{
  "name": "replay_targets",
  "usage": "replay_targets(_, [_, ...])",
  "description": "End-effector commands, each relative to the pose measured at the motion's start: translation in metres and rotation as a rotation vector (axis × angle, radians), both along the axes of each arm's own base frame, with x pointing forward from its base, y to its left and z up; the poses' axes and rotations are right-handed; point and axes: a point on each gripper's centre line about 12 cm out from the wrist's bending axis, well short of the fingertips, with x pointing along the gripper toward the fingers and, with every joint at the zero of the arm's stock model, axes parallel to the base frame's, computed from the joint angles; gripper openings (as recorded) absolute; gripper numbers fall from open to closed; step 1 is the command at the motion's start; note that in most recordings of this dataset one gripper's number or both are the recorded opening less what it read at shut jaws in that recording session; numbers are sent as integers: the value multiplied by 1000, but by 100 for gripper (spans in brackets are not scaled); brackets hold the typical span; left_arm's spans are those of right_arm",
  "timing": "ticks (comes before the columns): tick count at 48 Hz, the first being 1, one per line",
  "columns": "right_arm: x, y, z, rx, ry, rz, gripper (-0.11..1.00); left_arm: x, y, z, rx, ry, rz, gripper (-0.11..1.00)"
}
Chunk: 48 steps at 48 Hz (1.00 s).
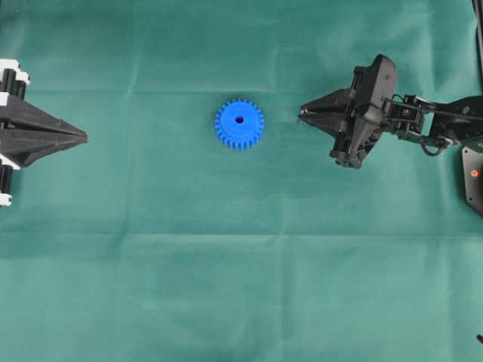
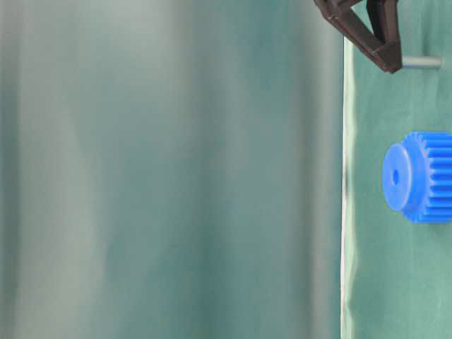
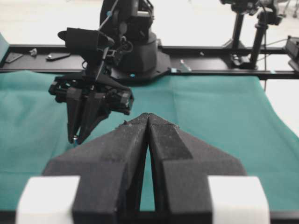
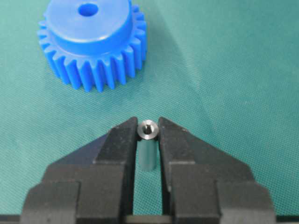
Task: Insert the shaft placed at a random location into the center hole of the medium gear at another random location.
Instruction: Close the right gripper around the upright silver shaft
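steel shaft (image 4: 148,130) stands upright, pinched in the right jaws (image 4: 148,133); blue medium gear (image 4: 91,39) lies toward the frame's upper centre; left jaws (image 3: 148,122) pressed together.

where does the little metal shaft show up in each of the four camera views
Overhead: a small silver dot between the right gripper tips.
Table-level: shaft top right, sticking out past the gripper tip.
Left wrist: too small to tell.
Right wrist: lower centre, upright between the fingers.
Shared landmark: the blue gear.
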Motion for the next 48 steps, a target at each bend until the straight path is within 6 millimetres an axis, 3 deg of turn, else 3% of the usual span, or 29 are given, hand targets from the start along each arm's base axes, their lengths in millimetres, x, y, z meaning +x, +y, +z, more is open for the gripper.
replay_targets(1, [5, -2, 7, -23, -31, 1, 13, 2, 0, 7, 1, -15, 0, 0])
replay_targets(15, [5, -2, 10, -23, -34, 1, 13, 2, 0, 7, -1, -14, 0, 0])
replay_targets(37, [7, 1, 74, -35, -71, 36, 13, 2, 0, 9, -1, -20, 0, 0])
replay_targets(48, [9, 1, 76, -31, -59, 41, 13, 2, 0, 9, -1, -20, 0, 0])
